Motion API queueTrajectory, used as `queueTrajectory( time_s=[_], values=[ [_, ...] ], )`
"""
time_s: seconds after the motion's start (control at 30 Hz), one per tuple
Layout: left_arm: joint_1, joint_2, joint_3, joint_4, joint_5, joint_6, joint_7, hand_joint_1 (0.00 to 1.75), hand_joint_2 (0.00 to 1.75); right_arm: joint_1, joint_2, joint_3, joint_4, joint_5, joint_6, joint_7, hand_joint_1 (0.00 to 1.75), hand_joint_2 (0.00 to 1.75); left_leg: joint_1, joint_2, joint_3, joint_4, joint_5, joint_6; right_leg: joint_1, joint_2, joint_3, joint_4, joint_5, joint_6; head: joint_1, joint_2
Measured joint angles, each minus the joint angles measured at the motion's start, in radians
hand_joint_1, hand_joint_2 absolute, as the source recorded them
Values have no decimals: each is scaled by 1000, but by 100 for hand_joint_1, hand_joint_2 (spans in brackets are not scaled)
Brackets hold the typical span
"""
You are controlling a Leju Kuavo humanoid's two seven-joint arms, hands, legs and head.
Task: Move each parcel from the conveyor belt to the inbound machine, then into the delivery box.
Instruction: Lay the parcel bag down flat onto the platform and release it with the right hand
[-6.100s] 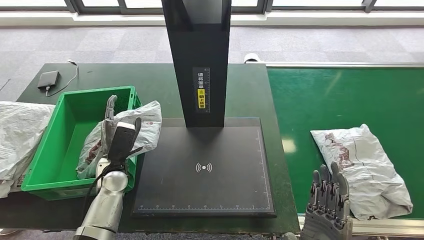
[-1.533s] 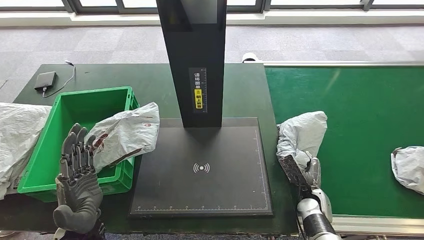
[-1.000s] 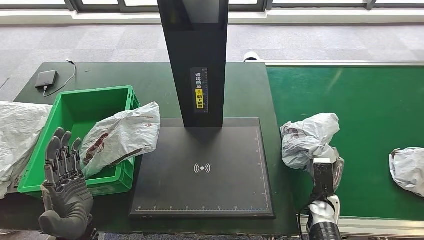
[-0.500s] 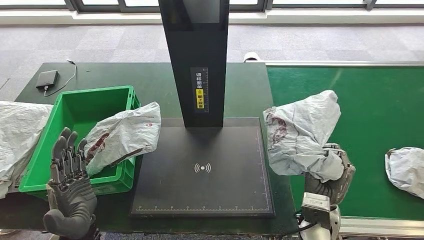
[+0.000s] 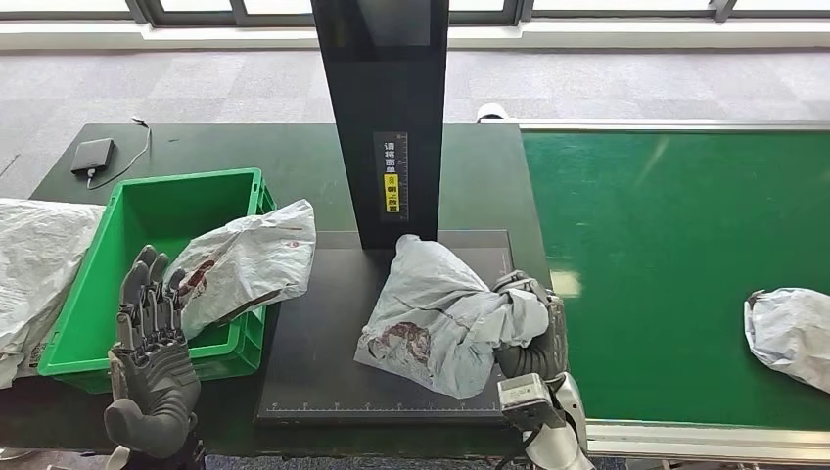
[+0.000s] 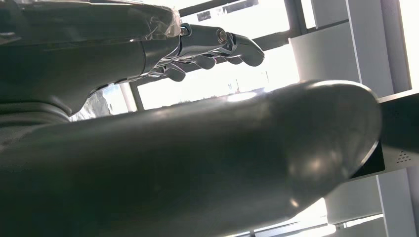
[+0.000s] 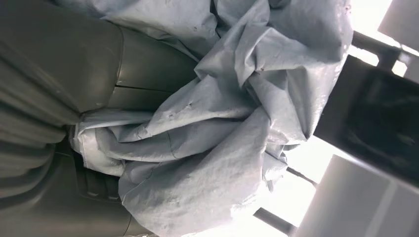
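**A:** Where is the bag the robot is moving?

**B:** The grey parcel (image 5: pixel 442 313) is in the middle of the head picture, a bit low. It is held over the flat black plate of the inbound machine (image 5: pixel 323 362), all crumpled, with a dark red print on its lower left part.

**A:** Is a hand on it?

**B:** Yes. The right hand (image 5: pixel 533 328) grips the right edge of the parcel, with its fingers wrapped round the bunched plastic. The right wrist picture shows the same crumpled bag (image 7: pixel 237 128) pressed up against the grey thumb (image 7: pixel 143 74).

**A:** And the other hand?

**B:** The left hand (image 5: pixel 149 367) is at the lower left, held up with its fingers straight and a little apart. It holds nothing. It is in front of the green delivery box (image 5: pixel 98 294).

**A:** What is in that box?

**B:** Another parcel (image 5: pixel 245 264) leans over its right wall and partly onto the black plate.

**A:** Anything on the green conveyor belt (image 5: pixel 666 255)?

**B:** One more bag (image 5: pixel 791 333) lies at the right edge.
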State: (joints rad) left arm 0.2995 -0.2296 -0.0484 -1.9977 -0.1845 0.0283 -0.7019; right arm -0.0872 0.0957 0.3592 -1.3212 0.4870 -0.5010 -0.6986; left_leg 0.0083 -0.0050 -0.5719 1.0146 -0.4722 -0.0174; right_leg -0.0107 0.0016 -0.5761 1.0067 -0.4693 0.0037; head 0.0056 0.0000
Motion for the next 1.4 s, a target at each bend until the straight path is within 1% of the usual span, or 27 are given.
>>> queueTrajectory(
  time_s=[0.1,0.23,0.3,0.53,0.7,0.87,0.97,1.4],
  values=[
    [-1,0,0,3,-5,3,0,0,0,-43,9,22,100,-24,18,0,175,175,0,-1,0,0,0,0,0,-2,1,0,0,0,0,0],
    [-2,0,0,5,-5,4,0,0,0,-74,16,34,170,-30,23,0,175,175,0,-1,0,0,0,0,0,-1,0,0,0,0,0,0],
    [-2,0,0,6,-5,5,0,0,0,-94,22,36,215,-33,47,-1,175,175,0,-1,0,0,0,0,0,-1,0,0,0,0,0,0],
    [-9,2,-11,34,-6,21,0,0,0,-208,61,36,548,-38,163,16,175,175,0,0,1,0,0,0,0,0,1,0,0,0,0,0],
    [-17,7,-26,59,-6,37,0,0,0,-247,66,29,713,-43,194,76,175,175,0,1,3,0,0,-1,1,1,2,0,0,-1,0,0],
    [-26,16,-35,80,-6,38,0,0,0,-270,68,12,784,-25,206,132,175,175,0,4,10,0,-2,-1,1,3,6,-1,-1,-1,0,0],
    [-34,21,-47,95,-6,38,0,0,0,-277,73,-3,806,-8,217,152,175,175,0,4,13,0,-3,-1,1,3,9,-1,-1,-1,0,0],
    [-41,30,-57,115,-6,38,0,0,0,-281,81,-23,832,1,219,158,175,175,0,5,17,0,-1,-1,1,3,13,-1,0,-1,0,0]
  ],
)
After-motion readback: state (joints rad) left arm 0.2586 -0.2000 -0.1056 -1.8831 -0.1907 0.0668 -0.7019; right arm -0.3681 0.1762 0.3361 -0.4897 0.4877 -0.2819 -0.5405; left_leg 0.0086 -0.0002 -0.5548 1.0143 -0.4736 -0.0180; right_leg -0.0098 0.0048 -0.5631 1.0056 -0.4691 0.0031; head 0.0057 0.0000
